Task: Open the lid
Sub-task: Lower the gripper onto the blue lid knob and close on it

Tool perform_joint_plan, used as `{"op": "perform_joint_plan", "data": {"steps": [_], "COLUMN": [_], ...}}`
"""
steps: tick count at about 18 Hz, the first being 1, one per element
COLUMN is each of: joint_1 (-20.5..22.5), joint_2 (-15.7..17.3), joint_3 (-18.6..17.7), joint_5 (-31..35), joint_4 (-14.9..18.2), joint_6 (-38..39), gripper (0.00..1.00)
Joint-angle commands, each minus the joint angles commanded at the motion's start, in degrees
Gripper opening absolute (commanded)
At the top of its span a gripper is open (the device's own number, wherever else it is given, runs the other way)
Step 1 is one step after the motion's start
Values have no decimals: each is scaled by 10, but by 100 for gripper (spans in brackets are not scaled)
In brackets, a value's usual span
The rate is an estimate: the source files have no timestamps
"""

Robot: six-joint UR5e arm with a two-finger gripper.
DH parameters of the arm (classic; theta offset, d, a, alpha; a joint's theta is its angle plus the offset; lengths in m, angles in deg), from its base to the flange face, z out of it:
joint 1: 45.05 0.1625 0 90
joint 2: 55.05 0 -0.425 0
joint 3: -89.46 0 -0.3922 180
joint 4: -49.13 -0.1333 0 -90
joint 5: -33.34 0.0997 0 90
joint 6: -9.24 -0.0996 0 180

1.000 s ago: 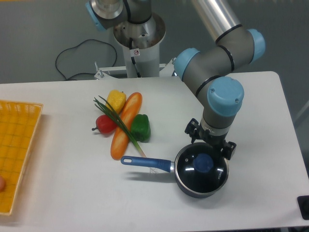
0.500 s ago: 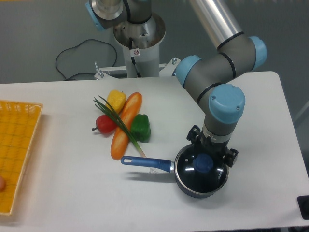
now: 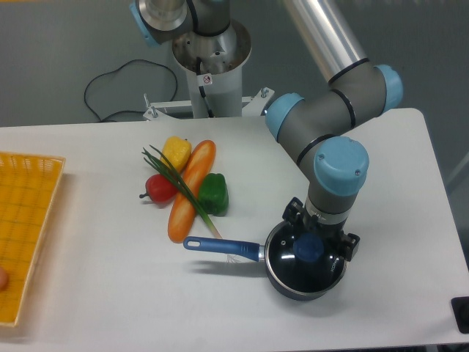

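Note:
The glass lid (image 3: pixel 305 257), with a metal rim and a blue knob (image 3: pixel 308 248), sits closed on the dark blue saucepan (image 3: pixel 293 282) at the front right of the table. The pan's long blue handle (image 3: pixel 220 246) points left. My gripper (image 3: pixel 314 236) points straight down over the lid, right at the knob. Its black body hides the far part of the lid. The fingertips are hidden, so I cannot tell how the jaws stand or whether they touch the knob.
A pile of toy food lies left of the pan: an orange baguette (image 3: pixel 192 189), a green pepper (image 3: pixel 213 193), a yellow pepper (image 3: pixel 176 151), a red item (image 3: pixel 159 188) and a green onion (image 3: pixel 182 187). A yellow basket (image 3: pixel 26 227) stands at the left edge. The arm's base (image 3: pixel 209 62) is at the back.
The arm has lowered the gripper toward the lid's knob, shifting slightly. The lid and the pan have not moved.

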Motion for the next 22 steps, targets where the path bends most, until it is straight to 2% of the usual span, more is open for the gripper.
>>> {"op": "perform_joint_plan", "data": {"steps": [7, 22], "joint_1": [-10, -11], "joint_2": [-8, -4], "joint_3": [4, -2], "joint_5": [0, 10], "joint_4": [-13, -8], "joint_6": [1, 1], "gripper": [100, 93]}}
